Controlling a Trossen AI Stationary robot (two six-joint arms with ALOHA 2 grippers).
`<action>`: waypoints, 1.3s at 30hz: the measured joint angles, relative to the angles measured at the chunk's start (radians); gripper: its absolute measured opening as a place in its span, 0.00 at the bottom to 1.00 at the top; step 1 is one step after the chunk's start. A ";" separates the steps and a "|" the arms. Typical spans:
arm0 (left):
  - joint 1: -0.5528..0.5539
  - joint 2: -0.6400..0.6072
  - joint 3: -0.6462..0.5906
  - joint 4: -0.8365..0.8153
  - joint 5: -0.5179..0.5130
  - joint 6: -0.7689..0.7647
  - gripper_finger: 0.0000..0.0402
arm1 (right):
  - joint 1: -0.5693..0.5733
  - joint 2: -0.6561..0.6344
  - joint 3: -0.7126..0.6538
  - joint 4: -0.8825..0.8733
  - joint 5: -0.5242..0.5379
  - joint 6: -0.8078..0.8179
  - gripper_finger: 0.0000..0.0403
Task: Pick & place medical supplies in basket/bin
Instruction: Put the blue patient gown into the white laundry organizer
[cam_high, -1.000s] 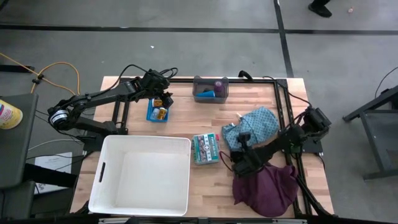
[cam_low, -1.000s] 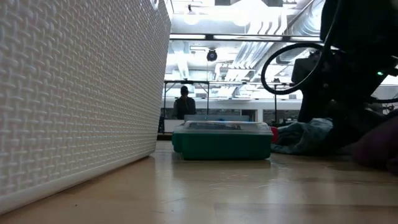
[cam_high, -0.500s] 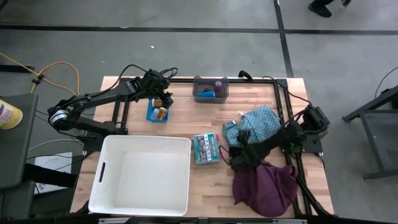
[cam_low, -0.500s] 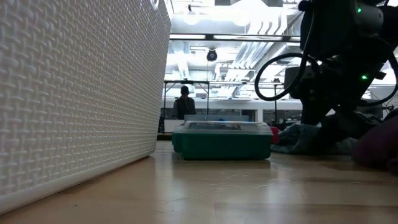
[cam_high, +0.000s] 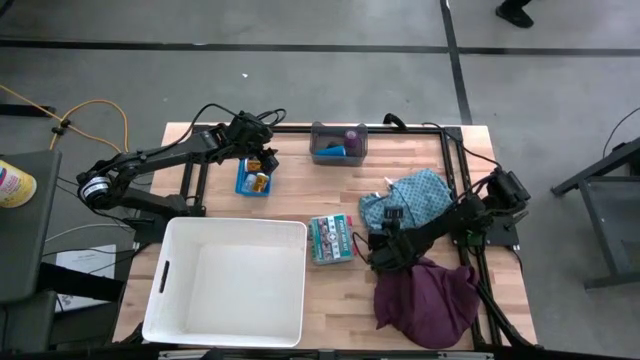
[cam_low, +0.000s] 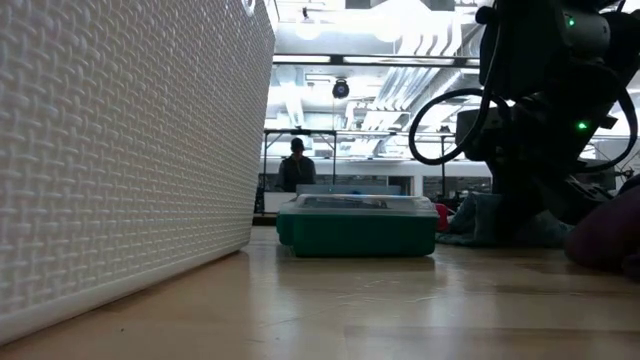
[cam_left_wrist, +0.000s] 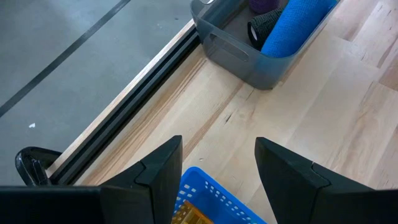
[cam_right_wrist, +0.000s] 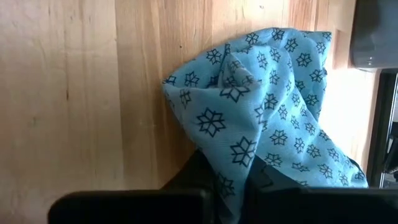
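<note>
The right gripper (cam_high: 385, 243), right of centre in the high view, is clamped on a fold of the soft teal cloth (cam_high: 412, 200), whose star print bunches into a peak between the dark fingers (cam_right_wrist: 199, 180). Just below lies the rumpled maroon cloth (cam_high: 428, 300). Left of it sits a flat green box (cam_high: 329, 239), then the big white bin (cam_high: 168, 275) with woven-textured walls. At upper left the left gripper (cam_high: 257, 152), fingers apart, hovers over a blue mesh basket (cam_high: 244, 178) with orange bottles (cam_high: 260, 181). A grey tray (cam_high: 318, 138) holds the blue roll (cam_left_wrist: 297, 23).
</note>
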 joint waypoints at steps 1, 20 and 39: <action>0.000 0.000 0.000 0.000 0.000 0.000 0.48 | 0.000 0.000 0.000 0.000 0.000 0.000 0.03; 0.000 0.000 0.000 0.000 0.000 0.000 0.48 | 0.000 0.000 0.248 -0.246 0.235 -0.142 0.02; 0.000 0.000 0.000 0.000 0.000 0.000 0.48 | 0.001 -0.025 0.601 -0.498 0.394 -0.141 0.02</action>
